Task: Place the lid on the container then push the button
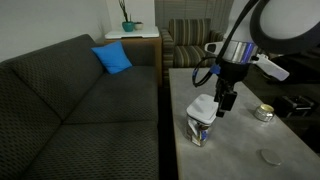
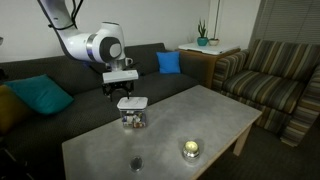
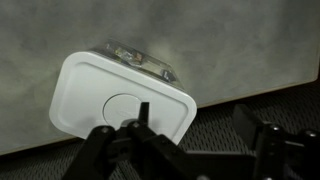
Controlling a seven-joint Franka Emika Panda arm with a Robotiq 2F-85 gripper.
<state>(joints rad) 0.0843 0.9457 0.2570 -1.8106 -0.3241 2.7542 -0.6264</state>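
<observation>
The white rounded-square lid (image 3: 115, 98) lies flat on top of the clear container (image 3: 142, 58), whose edge peeks out behind it. In both exterior views the lid (image 1: 203, 106) (image 2: 131, 102) caps the container (image 1: 200, 131) (image 2: 132, 118) on the grey table. My gripper (image 3: 193, 114) hangs just above the lid's edge and is open, its fingers spread wide with nothing between them. In the exterior views the gripper (image 1: 226, 103) (image 2: 121, 88) stands apart from the lid. A round metallic puck (image 1: 264, 113) (image 2: 190, 150) with a lit top sits farther along the table.
A small grey disc (image 1: 270, 156) (image 2: 135, 163) lies on the table (image 2: 200, 115) near its edge. A dark sofa (image 1: 80, 100) runs along the table's side next to the container, with a blue cushion (image 1: 113, 58). A striped armchair (image 2: 275, 75) stands beyond.
</observation>
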